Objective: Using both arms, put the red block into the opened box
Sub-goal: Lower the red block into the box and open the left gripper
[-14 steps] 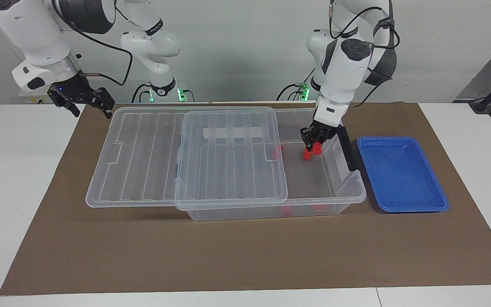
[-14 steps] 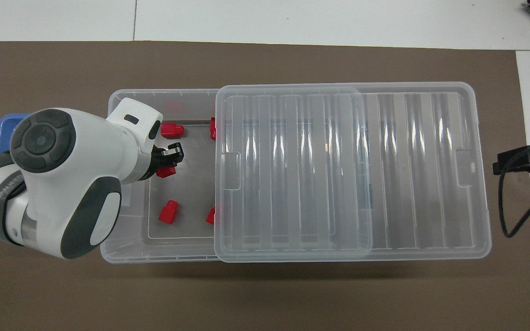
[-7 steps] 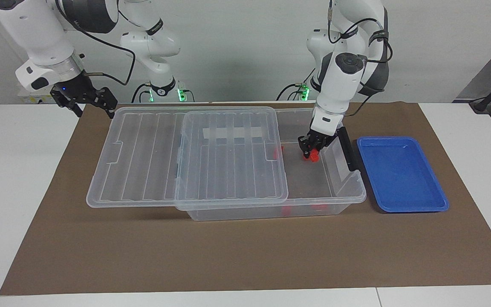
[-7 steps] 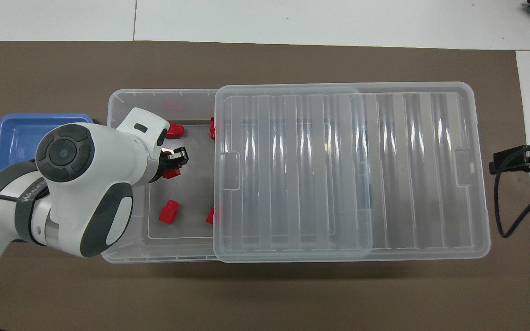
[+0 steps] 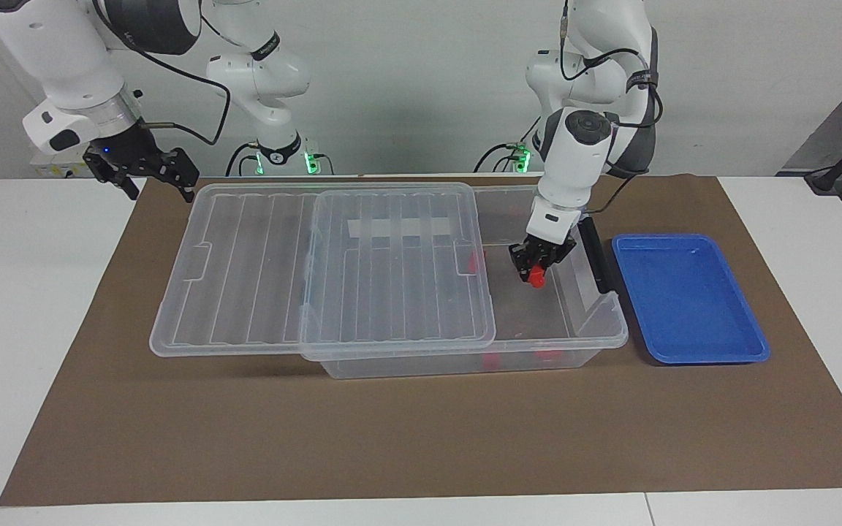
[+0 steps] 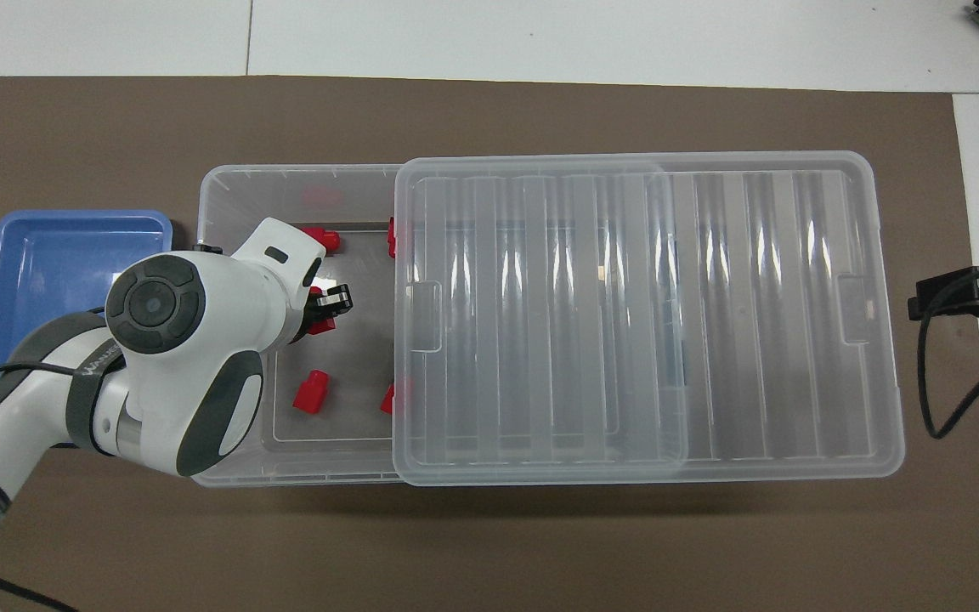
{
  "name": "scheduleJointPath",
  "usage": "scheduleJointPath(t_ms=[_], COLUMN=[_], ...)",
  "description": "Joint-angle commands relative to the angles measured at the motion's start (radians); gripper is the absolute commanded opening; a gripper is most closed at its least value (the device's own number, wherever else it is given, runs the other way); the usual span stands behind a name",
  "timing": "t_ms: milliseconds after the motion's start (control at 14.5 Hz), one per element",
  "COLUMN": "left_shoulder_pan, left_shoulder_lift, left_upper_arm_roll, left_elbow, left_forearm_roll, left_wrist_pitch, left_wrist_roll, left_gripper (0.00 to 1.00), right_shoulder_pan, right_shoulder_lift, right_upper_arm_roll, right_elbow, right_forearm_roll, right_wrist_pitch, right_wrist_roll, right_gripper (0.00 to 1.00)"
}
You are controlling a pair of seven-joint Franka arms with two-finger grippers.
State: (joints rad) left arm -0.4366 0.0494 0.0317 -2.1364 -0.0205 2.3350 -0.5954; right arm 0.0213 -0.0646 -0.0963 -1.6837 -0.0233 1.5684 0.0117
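Since a second earlier the left arm had dropped over the box (image 5: 589, 321), carrying the red block (image 5: 536, 278) from above rim level down into the open end; the blue tray (image 6: 56, 255), partly covered by the arm earlier, now showed almost whole in the overhead view.

Findings, from the left arm's end of the worktop (image 5: 41, 307):

1. The blue tray lay just beside the box, on the outer side of the left fingers (image 5: 534, 264).
2. The left fingers were clamped on the red block, inside the box walls and low over the floor. Whether the block touched the floor could not be told.
3. Only the block's lower part showed beneath the fingers. Its long axis appeared roughly upright, pointing down at the floor, but this was not certain.
4. Four other red blocks (image 6: 311, 393) lay on the floor around the fingers.
5. The lid (image 5: 245, 270) sat slid toward the right arm's end.
6. The right fingers (image 5: 159, 186) stood apart, empty, waiting just past the lid's end.

Judgement: the block was still being lowered, not yet placed.
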Motion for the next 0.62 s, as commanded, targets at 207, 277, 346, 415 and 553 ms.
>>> scheduleJointPath(t_ms=[207, 277, 346, 415, 553], left_shoulder_pan=[-0.004, -0.004, -0.004, -0.004, -0.004], left_shoulder_lift=[0.035, 0.043, 0.053, 0.064, 0.079], left_upper_arm_roll=[0.014, 0.016, 0.016, 0.016, 0.016], left_elbow=[-0.045, -0.057, -0.062, -0.063, -0.065], left_forearm_roll=[0.031, 0.031, 0.031, 0.031, 0.031], left_wrist_pitch=[0.096, 0.119, 0.133, 0.138, 0.153], left_wrist_roll=[0.011, 0.012, 0.013, 0.013, 0.011], left_gripper=[0.00, 0.00, 0.00, 0.00, 0.00], right_shoulder_pan=[0.009, 0.011, 0.029, 0.051, 0.046], right_shoulder_lift=[-0.003, -0.003, -0.004, -0.003, -0.003], right_upper_arm_roll=[-0.008, -0.010, -0.014, -0.038, -0.043], right_elbow=[0.002, 0.002, 0.002, 0.002, 0.002], right_forearm_roll=[-0.004, -0.004, -0.004, -0.004, -0.006], right_wrist_pitch=[-0.013, -0.013, -0.013, -0.014, -0.017], right_wrist_roll=[0.002, 0.001, 0.002, 0.002, 0.001], right_gripper=[1.00, 1.00, 1.00, 1.00, 1.00])
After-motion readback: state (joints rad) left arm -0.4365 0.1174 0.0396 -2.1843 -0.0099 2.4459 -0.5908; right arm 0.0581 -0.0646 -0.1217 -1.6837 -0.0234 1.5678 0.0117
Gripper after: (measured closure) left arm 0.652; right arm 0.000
